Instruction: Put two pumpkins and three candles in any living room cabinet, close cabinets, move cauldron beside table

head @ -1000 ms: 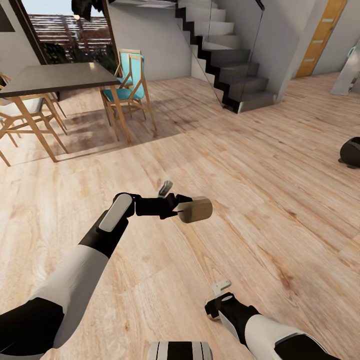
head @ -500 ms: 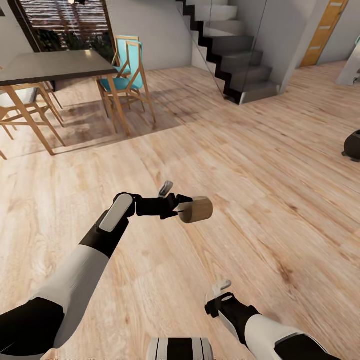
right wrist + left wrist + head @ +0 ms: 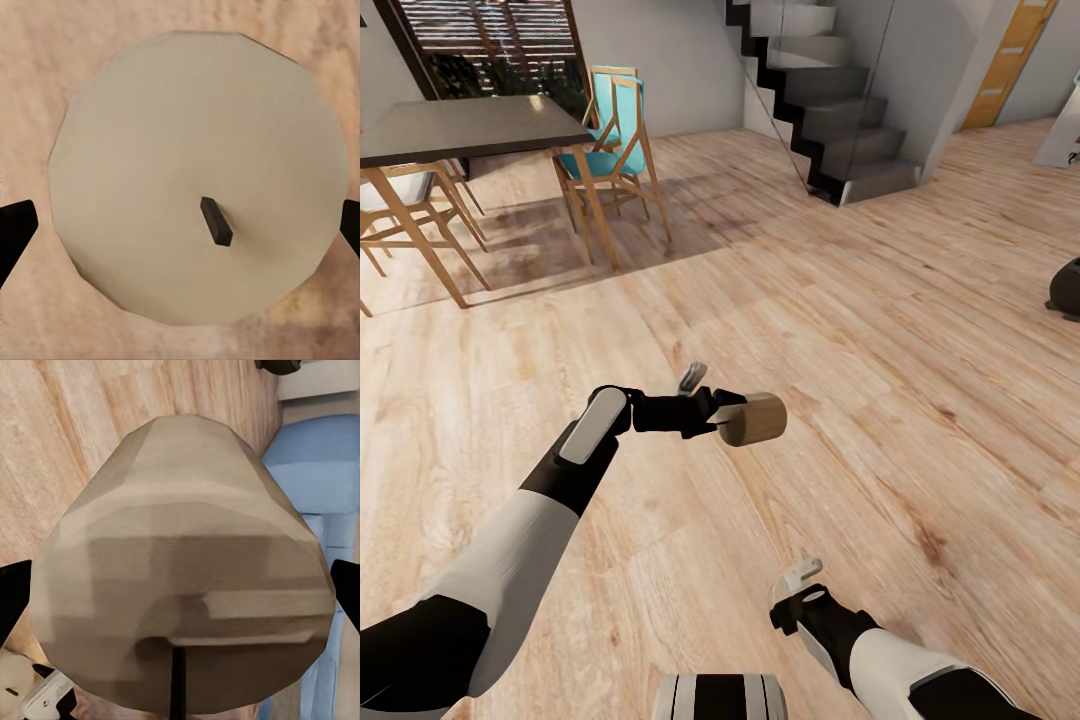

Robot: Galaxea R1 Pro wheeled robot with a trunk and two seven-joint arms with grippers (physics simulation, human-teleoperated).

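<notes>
Left gripper (image 3: 722, 418) was clamped on a tan candle (image 3: 753, 419), which lay on its side between the fingers, its far end sticking out past the fingertips, above the wood floor (image 3: 880, 400); in the left wrist view that candle (image 3: 184, 577) sat between the two dark fingertips (image 3: 11, 596). Right gripper (image 3: 180, 225) was clamped on a second, cream candle (image 3: 199, 172), wick end facing the wrist, one fingertip (image 3: 15, 225) against each side. A dining table (image 3: 465, 130) and stairs (image 3: 840, 110) stood well beyond the fingers.
</notes>
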